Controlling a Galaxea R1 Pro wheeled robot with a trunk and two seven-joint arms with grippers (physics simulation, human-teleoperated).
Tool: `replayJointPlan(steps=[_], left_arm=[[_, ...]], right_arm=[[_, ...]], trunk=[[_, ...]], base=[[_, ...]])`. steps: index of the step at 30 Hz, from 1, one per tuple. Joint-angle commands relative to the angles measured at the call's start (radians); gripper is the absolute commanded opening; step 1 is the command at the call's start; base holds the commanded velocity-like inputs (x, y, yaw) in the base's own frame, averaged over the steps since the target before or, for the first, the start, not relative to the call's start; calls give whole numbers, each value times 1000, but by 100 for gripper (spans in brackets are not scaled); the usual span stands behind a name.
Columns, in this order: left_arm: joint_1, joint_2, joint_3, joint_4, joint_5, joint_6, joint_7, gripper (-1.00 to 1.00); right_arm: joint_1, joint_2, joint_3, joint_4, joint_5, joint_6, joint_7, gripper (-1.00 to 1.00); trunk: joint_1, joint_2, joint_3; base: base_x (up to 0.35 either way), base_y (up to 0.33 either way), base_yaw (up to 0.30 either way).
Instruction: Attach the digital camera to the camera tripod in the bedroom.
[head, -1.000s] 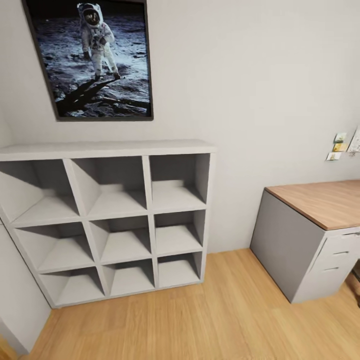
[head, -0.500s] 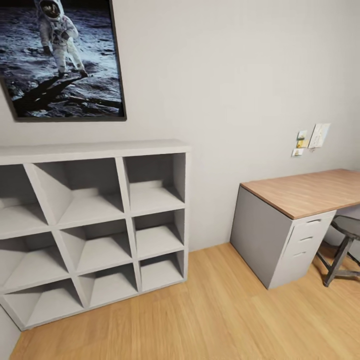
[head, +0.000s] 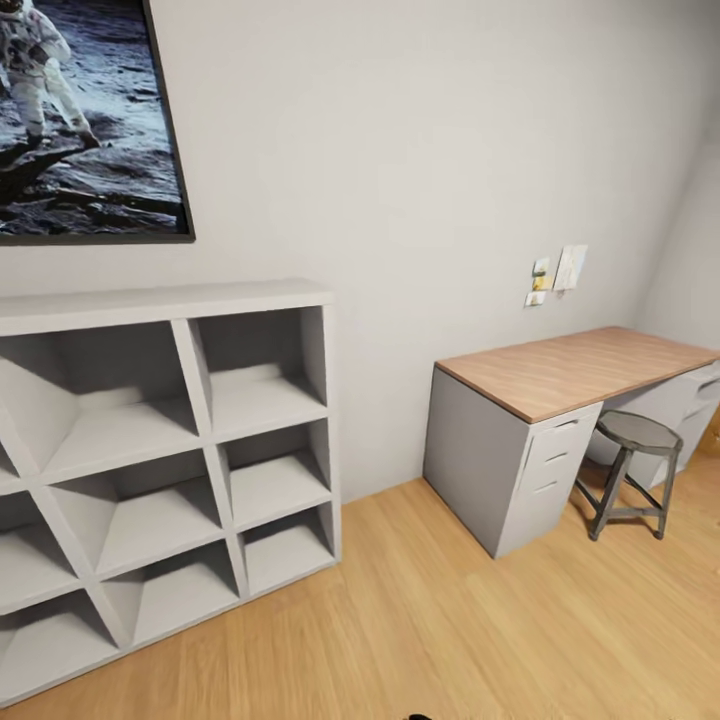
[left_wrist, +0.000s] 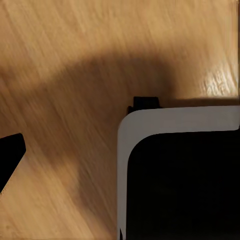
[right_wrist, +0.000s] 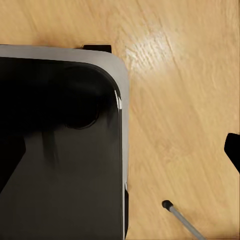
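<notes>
The digital camera is out of view, and I cannot tell whether any part of the camera tripod shows. The head view faces a white wall with a grey cube shelf (head: 170, 450) and a wood-topped desk (head: 570, 370). My left gripper (left_wrist: 120, 155) hangs over the light wood floor beside my own white-edged black base (left_wrist: 175, 175); one black fingertip (left_wrist: 10, 155) sits at the picture's edge, so the fingers are spread wide and hold nothing. My right gripper (right_wrist: 120, 150) is open too, with a fingertip (right_wrist: 233, 149) at the edge, above the base (right_wrist: 60, 140). A thin silver rod with a black tip (right_wrist: 175, 212) lies near the base; I cannot tell what it belongs to.
A framed astronaut poster (head: 80, 120) hangs above the shelf. A round-seated dark stool (head: 632, 470) stands under the desk's right part, beside its grey drawer unit (head: 545, 465). Small notes (head: 555, 272) are pinned to the wall. Wood floor (head: 480, 640) stretches in front.
The head view has turned to the right: shelf and poster slid left in the picture, the desk came fully into view and the stool appeared. Nothing in the room itself moved.
</notes>
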Motion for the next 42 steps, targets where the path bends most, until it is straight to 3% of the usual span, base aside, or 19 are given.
replayJointPlan(steps=[1,17,31,36,37,38,40,42], left_arm=[[0,0,1,-1,0,0,0,100],[0,0,1,-1,0,0,0,100],[0,2,4,-9,0,8,1,100],[-2,3,4,-59,0,16,3,100],[-5,8,5,-177,1,84,8,100],[-6,10,5,-235,1,147,11,100],[-7,12,5,-265,1,185,12,100],[-9,14,7,-325,2,274,14,100]], right_arm=[[0,0,0,0,0,-2,0,100],[0,0,1,0,0,-2,0,100],[0,0,3,-4,5,-19,-4,100],[0,-1,4,-32,8,-28,-24,100],[0,-5,4,-142,10,-29,-90,100],[0,-8,4,-215,10,-27,-124,100],[0,-10,4,-254,10,-25,-141,100],[-1,-14,3,-341,10,-19,-171,100]], trunk=[[0,0,-1],[0,0,-1],[0,0,-1],[0,0,-1],[0,0,-1],[0,0,-1],[0,0,-1],[0,0,-1]], base=[[0,0,-279],[0,0,-266],[0,0,-41],[0,0,-3],[0,0,0],[0,0,0],[0,0,0],[0,0,0]])
